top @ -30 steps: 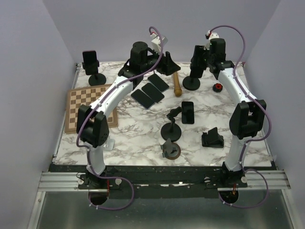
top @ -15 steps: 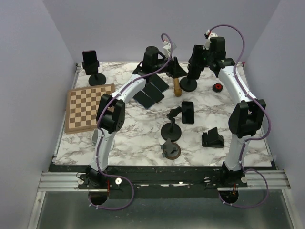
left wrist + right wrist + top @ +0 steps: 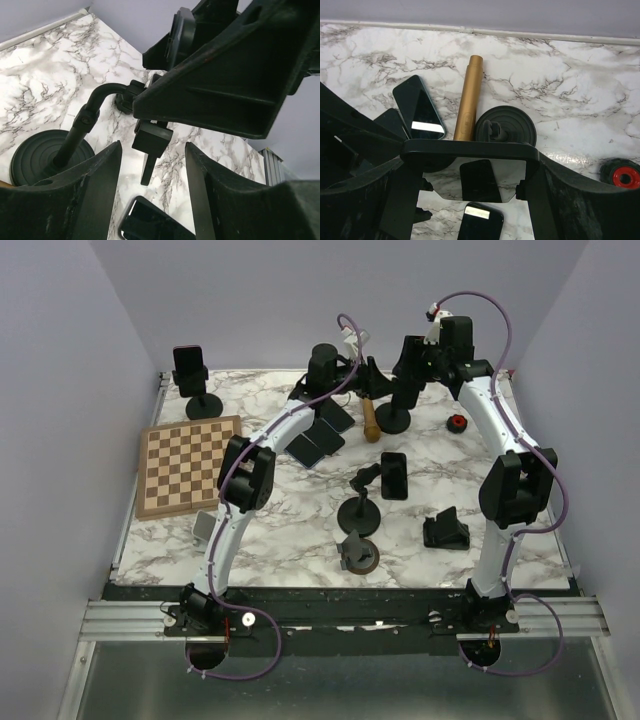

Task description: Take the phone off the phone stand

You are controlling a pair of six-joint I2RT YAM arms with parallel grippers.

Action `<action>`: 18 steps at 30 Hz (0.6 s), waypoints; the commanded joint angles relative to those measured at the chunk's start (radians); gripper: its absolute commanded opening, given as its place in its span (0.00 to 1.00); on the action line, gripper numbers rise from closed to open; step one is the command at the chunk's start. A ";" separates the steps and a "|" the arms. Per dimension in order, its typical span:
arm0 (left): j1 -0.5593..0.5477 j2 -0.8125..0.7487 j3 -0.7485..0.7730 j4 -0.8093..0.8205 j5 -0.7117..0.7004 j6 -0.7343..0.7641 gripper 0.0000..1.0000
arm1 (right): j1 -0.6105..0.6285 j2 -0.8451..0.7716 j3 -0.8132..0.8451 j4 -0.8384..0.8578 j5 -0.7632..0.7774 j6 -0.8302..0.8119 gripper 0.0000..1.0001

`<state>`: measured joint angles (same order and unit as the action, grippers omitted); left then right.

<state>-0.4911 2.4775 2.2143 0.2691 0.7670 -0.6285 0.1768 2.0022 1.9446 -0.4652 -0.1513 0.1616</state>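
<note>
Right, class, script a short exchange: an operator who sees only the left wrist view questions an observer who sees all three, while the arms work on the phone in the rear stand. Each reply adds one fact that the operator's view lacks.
Operator: I see the stand but no phone on it. Where is it?
Observer: In the right wrist view, the phone spans the gap between the right gripper's fingers.
Operator: Is there anything on the stand's far side?
Observer: A red-and-black cap lies to its right, apart from the base.
</note>
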 commanded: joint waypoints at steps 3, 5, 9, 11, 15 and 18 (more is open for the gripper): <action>-0.010 0.034 0.026 0.075 -0.059 -0.038 0.59 | 0.013 0.017 0.020 -0.039 -0.084 0.028 0.01; -0.011 0.042 0.028 0.102 -0.053 -0.049 0.58 | 0.014 0.021 0.024 -0.040 -0.087 0.028 0.01; -0.018 0.052 0.035 0.124 -0.056 -0.051 0.52 | 0.013 0.026 0.030 -0.045 -0.087 0.019 0.01; -0.020 0.062 0.048 0.137 -0.052 -0.060 0.46 | 0.013 0.025 0.029 -0.045 -0.080 0.015 0.01; -0.030 0.083 0.085 0.122 -0.031 -0.053 0.32 | 0.013 0.019 0.024 -0.041 -0.067 0.012 0.01; -0.024 0.082 0.066 0.147 -0.016 -0.069 0.10 | 0.013 0.010 0.013 -0.033 -0.055 -0.028 0.01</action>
<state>-0.5034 2.5381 2.2673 0.3756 0.7319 -0.6720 0.1745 2.0029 1.9461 -0.4618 -0.1680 0.1379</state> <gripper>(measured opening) 0.347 0.790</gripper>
